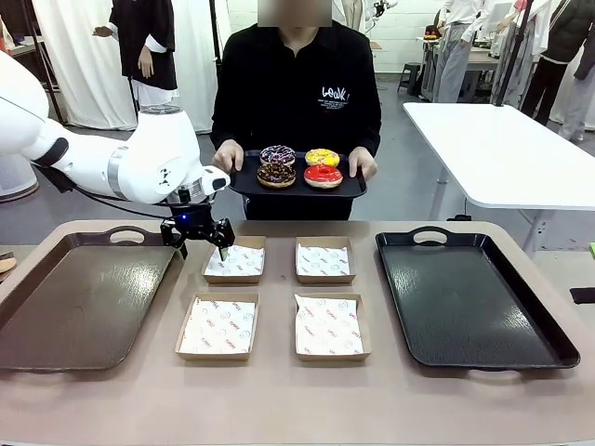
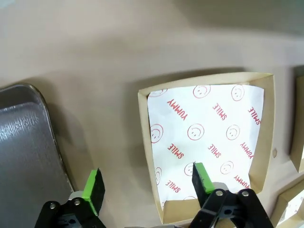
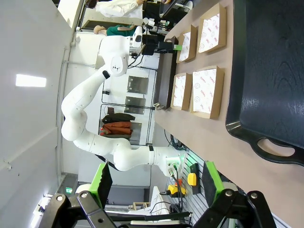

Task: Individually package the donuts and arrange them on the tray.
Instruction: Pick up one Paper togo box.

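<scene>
Four donuts lie on a small black tray (image 1: 297,190) that a person holds in both hands at the table's far side: purple-black with sprinkles (image 1: 277,154), yellow (image 1: 322,157), dark chocolate (image 1: 276,174) and glossy red (image 1: 323,176). My left gripper (image 1: 203,249) hangs open just above the left wall of the far-left paper-lined box (image 1: 234,260). In the left wrist view that gripper (image 2: 148,184) straddles the box's wall, one green pad (image 2: 203,176) over the printed liner (image 2: 209,133), the other over bare table. My right gripper (image 3: 156,185) stands open, off the table's right end.
Three more lined cardboard boxes (image 1: 324,260) (image 1: 218,327) (image 1: 328,326) sit mid-table. A brown tray (image 1: 74,307) lies at the left and a large black tray (image 1: 465,307) at the right. A white table (image 1: 502,149) stands behind on the right.
</scene>
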Robot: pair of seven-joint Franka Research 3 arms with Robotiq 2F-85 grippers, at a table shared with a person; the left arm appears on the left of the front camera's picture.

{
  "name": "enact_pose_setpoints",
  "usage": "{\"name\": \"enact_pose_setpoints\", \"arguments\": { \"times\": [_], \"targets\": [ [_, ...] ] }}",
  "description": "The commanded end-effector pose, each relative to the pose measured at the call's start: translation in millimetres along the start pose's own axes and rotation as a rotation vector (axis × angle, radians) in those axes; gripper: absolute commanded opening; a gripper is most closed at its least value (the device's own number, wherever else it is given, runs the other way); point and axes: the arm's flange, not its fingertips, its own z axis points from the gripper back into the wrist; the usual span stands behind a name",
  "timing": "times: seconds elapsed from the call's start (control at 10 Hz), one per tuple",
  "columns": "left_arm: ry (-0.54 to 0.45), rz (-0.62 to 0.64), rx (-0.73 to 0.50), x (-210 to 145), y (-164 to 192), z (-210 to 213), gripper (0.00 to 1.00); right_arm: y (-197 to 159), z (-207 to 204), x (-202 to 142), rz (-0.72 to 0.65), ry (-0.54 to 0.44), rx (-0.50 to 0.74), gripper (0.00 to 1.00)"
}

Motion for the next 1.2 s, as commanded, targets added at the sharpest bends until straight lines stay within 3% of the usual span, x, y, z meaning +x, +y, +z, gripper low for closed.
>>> {"name": "enact_pose_setpoints", "arguments": {
  "times": [0.0, 0.1, 0.2, 0.3, 1.1],
  "targets": [
    [-0.043, -0.015, -0.02, 8, -1, 3, 0.43, 0, 0, 2, 0.008, -0.007, 0.02, 1.0],
    [-0.031, -0.012, -0.027, 10, -1, 1, 0.0, 0, 0, 2, 0.008, -0.007, 0.02, 1.0],
    [-0.028, -0.009, -0.027, 7, -1, -1, 0.41, 0, 0, 2, 0.008, -0.007, 0.02, 1.0],
    [-0.024, -0.002, -0.025, 6, -2, -3, 0.0, 0, 0, 2, 0.008, -0.007, 0.02, 1.0],
    [-0.005, 0.022, -0.031, 9, -3, -7, 0.0, 0, 0, 2, 0.008, -0.007, 0.02, 1.0]
  ]
}}
